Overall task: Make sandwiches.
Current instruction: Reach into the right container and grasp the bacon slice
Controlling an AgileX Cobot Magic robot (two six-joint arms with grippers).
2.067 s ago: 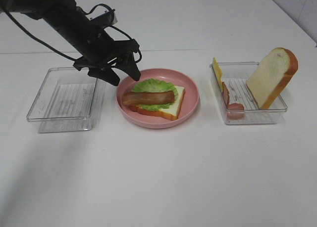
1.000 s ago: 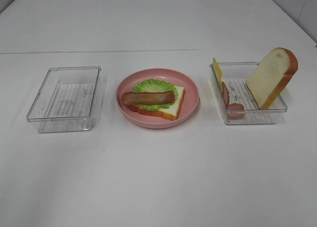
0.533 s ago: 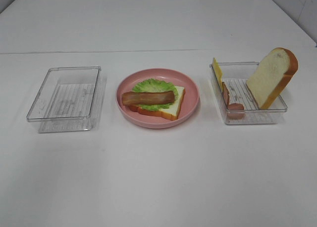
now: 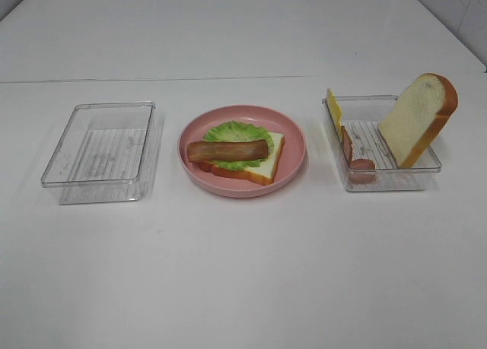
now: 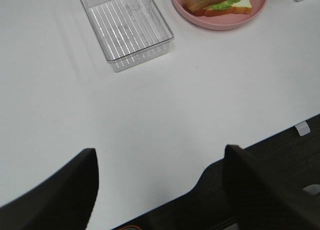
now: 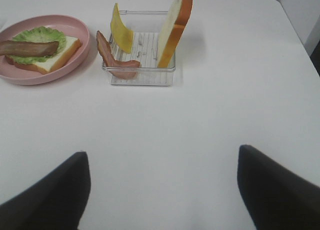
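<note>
On the pink plate (image 4: pixel 295 140) lies an open sandwich: a white bread slice (image 4: pixel 268 163) with a green lettuce leaf (image 4: pixel 240 131) and a brown bacon strip (image 4: pixel 228 150) on top. A second bread slice (image 4: pixel 418 115) leans upright in the right-hand clear tray (image 4: pixel 384 180), beside a yellow cheese slice (image 4: pixel 333 109) and another bacon strip (image 4: pixel 356 163). Neither arm shows in the high view. My left gripper (image 5: pixel 160 151) hangs open above bare table near its front edge, far from the plate (image 5: pixel 222 20). My right gripper (image 6: pixel 162 152) is open too, well short of the tray (image 6: pixel 140 77).
An empty clear tray (image 4: pixel 99 147) stands left of the plate, also seen as the ribbed tray (image 5: pixel 125 27) in the left wrist view. The table's front edge (image 5: pixel 260 140) with dark floor beyond shows under the left gripper.
The left arm, which hung over the plate's left rim two seconds ago, has left the high view. Over the last second nothing on the table has moved.
</note>
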